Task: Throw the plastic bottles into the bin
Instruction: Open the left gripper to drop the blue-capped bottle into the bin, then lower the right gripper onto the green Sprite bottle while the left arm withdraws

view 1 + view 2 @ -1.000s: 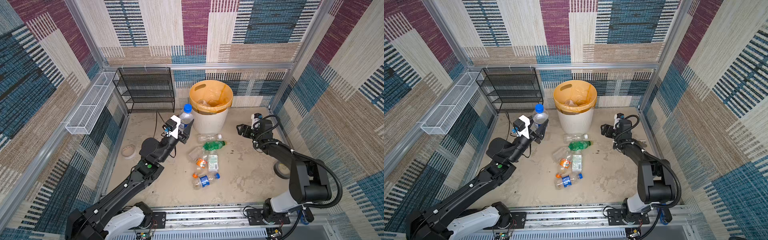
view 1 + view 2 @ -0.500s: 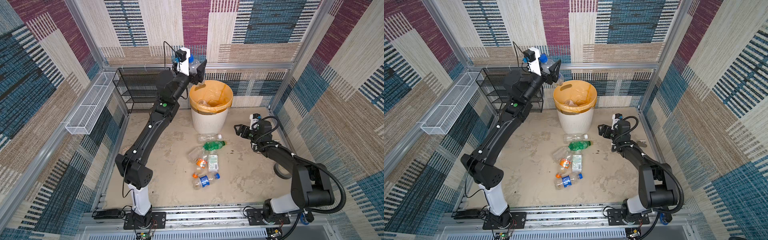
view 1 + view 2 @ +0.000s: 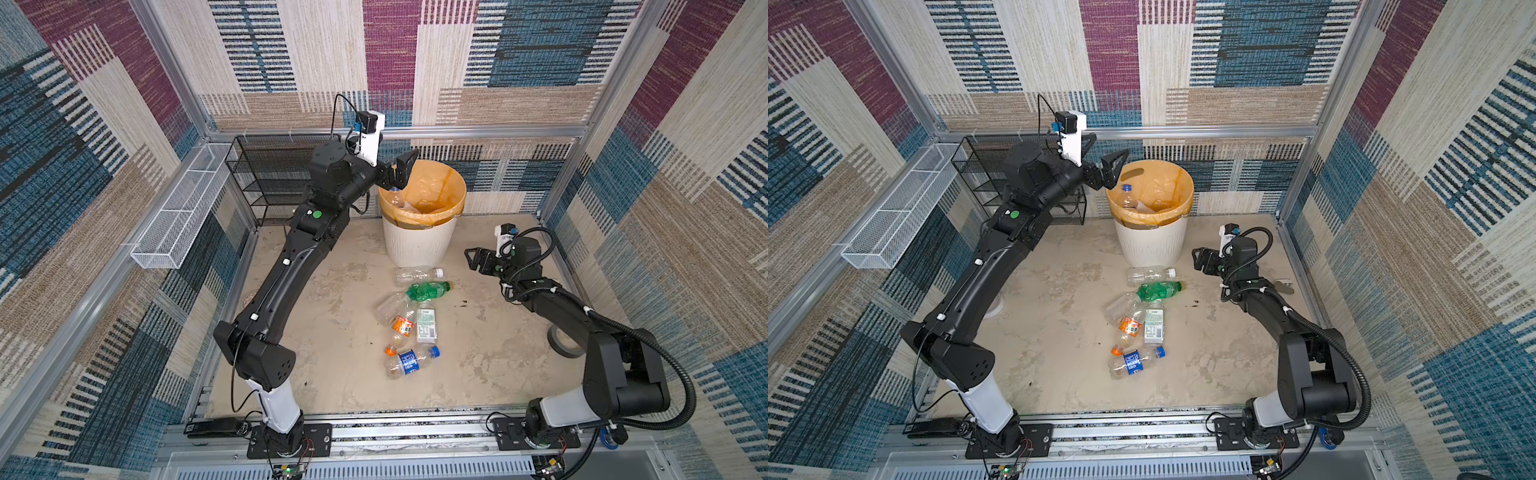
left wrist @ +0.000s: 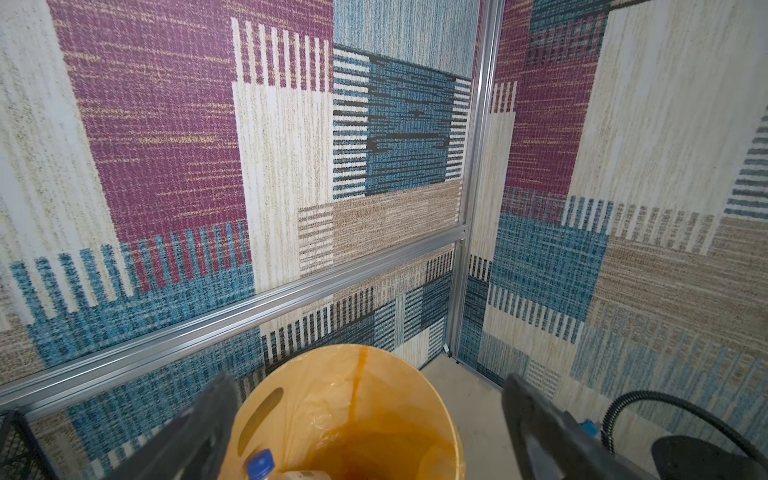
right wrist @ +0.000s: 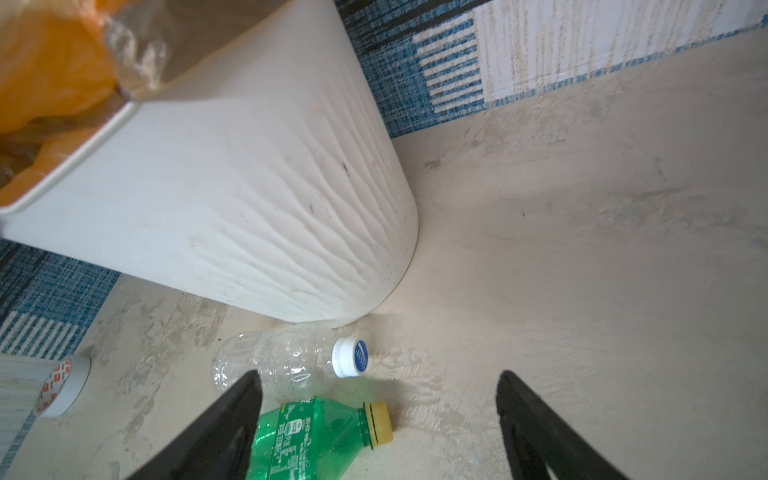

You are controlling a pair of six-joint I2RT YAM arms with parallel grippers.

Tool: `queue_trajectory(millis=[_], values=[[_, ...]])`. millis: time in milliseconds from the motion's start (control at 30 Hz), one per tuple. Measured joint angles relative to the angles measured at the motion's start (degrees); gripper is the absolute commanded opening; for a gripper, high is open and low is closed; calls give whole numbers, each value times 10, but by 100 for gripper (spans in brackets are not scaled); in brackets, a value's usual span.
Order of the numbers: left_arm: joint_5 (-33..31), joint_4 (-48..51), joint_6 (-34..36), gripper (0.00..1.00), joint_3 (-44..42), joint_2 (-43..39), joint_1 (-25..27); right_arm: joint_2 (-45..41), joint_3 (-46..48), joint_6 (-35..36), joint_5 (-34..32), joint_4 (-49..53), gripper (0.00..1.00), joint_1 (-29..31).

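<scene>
Although one blue-capped bottle [image 3: 1126, 195] lies inside the bin [image 3: 417, 245], against its left wall, six more wait on the floor [image 3: 332, 332], so the job looks well short of done. The left gripper [image 4: 370, 382] hangs spread and empty above the bin's left rim. The right gripper [image 5: 379, 376], also spread and empty, sits low just right of the clear white-capped bottle [image 3: 417, 274] and green bottle [image 3: 428, 289] at the bin's foot. Nearer lie the crushed clear bottle [image 3: 390, 305], orange-label bottle [image 3: 401, 328], white-label bottle [image 3: 426, 326] and blue-label bottle [image 3: 409, 361]. The bin's near rim hides its depths, so its contents cannot be counted.

Bottles [image 3: 420, 275] lie on floor [image 3: 332, 324] before the bin [image 3: 417, 245].
</scene>
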State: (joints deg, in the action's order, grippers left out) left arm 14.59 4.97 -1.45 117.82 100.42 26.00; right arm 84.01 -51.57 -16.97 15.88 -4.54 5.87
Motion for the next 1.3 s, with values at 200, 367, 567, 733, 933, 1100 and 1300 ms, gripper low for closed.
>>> queue_trajectory(millis=[200,367,567,733,933,1100,1300], values=[[0,44,4,98,-116,-70,-50,0,-3,33,0,47,89,7],[-11,63,3,97,-237,-137,-86,0,-4,49,0,77,91,31],[-24,68,3,96,-398,-211,-120,-12,17,52,-27,106,95,71],[-24,53,4,96,-507,-258,-134,-38,35,52,-41,137,95,103],[-15,29,6,94,-566,-262,-140,-81,55,47,-48,180,94,141],[6,8,2,93,-572,-245,-140,-77,40,71,-69,213,92,147],[8,3,2,92,-579,-244,-140,-46,-5,175,-121,224,93,148]])
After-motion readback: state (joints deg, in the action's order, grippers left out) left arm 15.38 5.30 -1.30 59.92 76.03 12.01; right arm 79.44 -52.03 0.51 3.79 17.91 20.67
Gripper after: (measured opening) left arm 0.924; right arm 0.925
